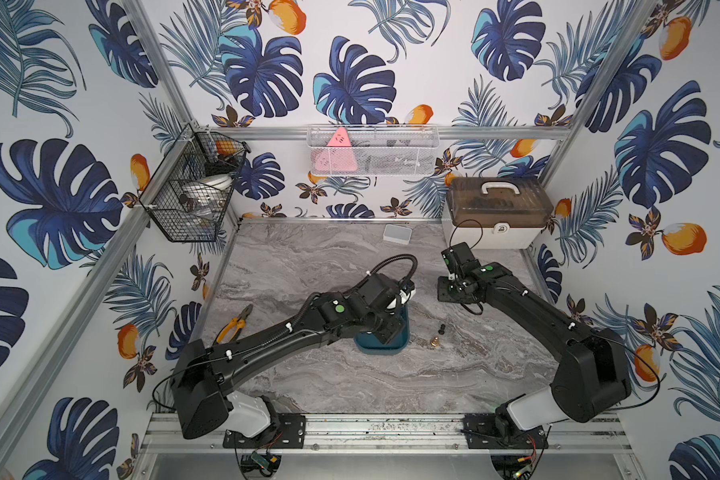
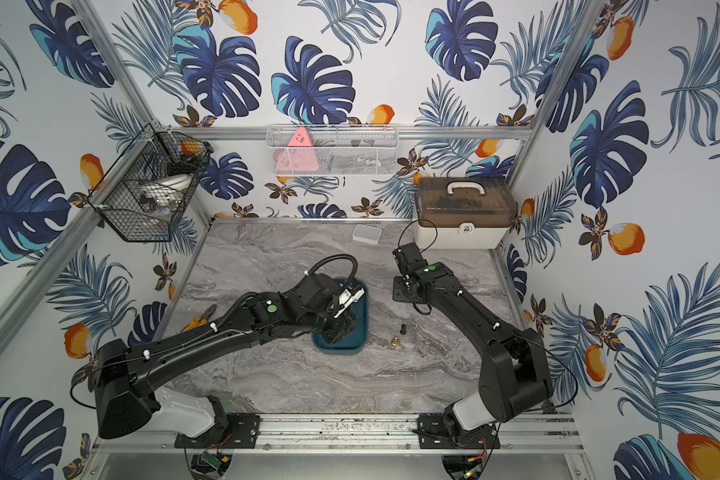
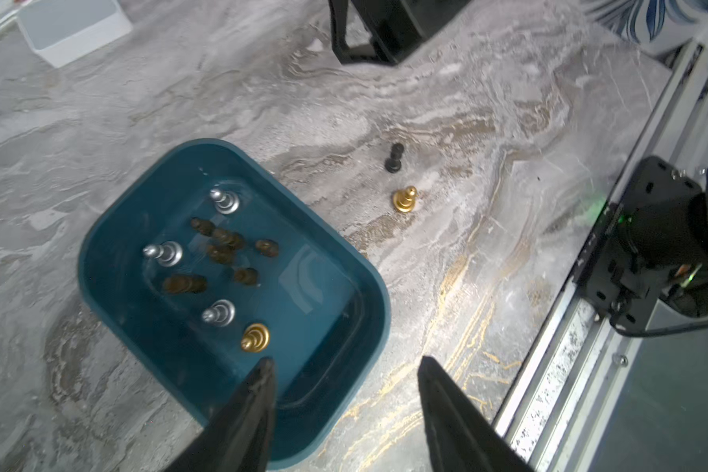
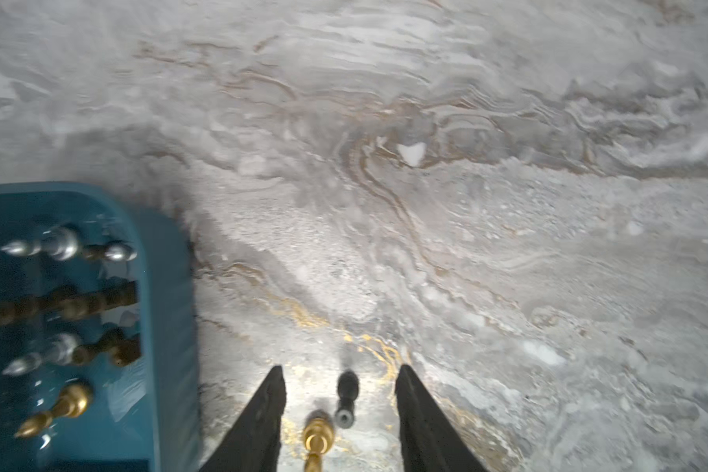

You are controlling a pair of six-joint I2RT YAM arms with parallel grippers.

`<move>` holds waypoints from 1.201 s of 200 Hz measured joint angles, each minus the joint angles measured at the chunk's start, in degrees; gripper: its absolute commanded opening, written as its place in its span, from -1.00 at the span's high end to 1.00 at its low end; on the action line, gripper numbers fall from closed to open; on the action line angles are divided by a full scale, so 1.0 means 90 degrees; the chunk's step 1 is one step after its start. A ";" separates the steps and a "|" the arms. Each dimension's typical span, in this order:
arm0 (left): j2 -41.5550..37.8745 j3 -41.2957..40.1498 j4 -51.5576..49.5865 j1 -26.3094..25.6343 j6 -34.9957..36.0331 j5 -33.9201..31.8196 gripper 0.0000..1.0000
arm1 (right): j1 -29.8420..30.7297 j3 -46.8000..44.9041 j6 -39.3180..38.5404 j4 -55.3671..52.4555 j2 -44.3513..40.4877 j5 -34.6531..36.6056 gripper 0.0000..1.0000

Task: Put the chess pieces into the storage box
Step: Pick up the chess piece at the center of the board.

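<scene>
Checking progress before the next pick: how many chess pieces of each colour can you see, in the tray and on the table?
Silver pieces: 3, all in the storage box.
Gold pieces: 2, one in the box, one on the table.
Dark brown pieces: about 6, bunched in the box, hard to separate.
Black piece: 1, on the table.
Total: about 12.

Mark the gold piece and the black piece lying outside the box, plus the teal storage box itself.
gold piece (image 3: 404, 200): left wrist view, on its stepped body.
black piece (image 3: 394, 157): left wrist view, on its middle, between head and base.
storage box (image 3: 129, 210): left wrist view, on a bare stretch of its wall.
</scene>
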 measured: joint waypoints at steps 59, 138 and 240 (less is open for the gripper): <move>0.0517 0.0073 -0.0146 -0.0556 0.0216 -0.0044 -0.20 | -0.0189 -0.0534 -0.0051 -0.0148 0.0216 -0.0376 0.10; 0.0435 -0.0007 -0.0141 -0.0573 0.0214 -0.0117 -0.53 | -0.0095 -0.0811 -0.0051 0.0066 0.0561 -0.0784 0.17; 0.0352 -0.0051 -0.0136 -0.0576 0.0165 -0.0117 -0.70 | 0.0143 -0.0831 0.0051 0.0219 0.1066 -0.0695 0.48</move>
